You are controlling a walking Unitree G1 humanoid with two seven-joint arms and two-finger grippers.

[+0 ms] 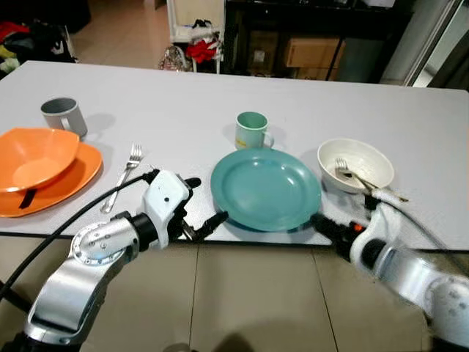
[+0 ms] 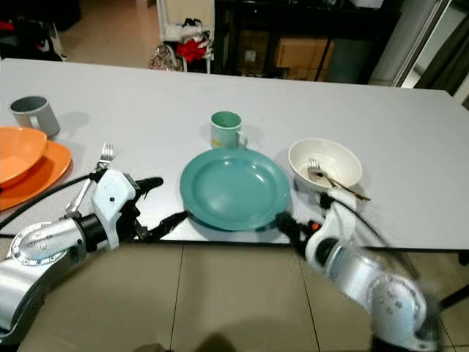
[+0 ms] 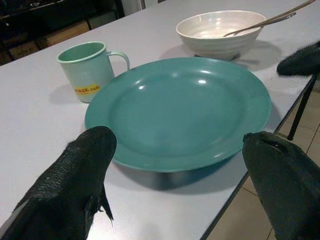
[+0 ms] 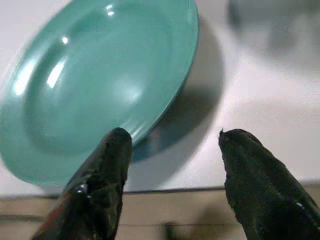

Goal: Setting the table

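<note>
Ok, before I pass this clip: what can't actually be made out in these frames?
- Orange plate, left eye view: its left part is cut off by the frame edge, and the orange bowl covers much of it.
- Grey mug: the bottom of its inside is not visible from this angle.
- Right gripper, right wrist view: blurred; contact with the teal plate cannot be told.
- Green mug, left wrist view: label too small to read.

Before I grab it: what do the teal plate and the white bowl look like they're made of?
Teal plate: probably plastic or melamine, semi-gloss; soft, small highlights, thin uniform rim, flat even colour. White bowl: looks ceramic, glazed; thicker wall and slightly mottled cream surface, though melamine can't be ruled out.
</note>
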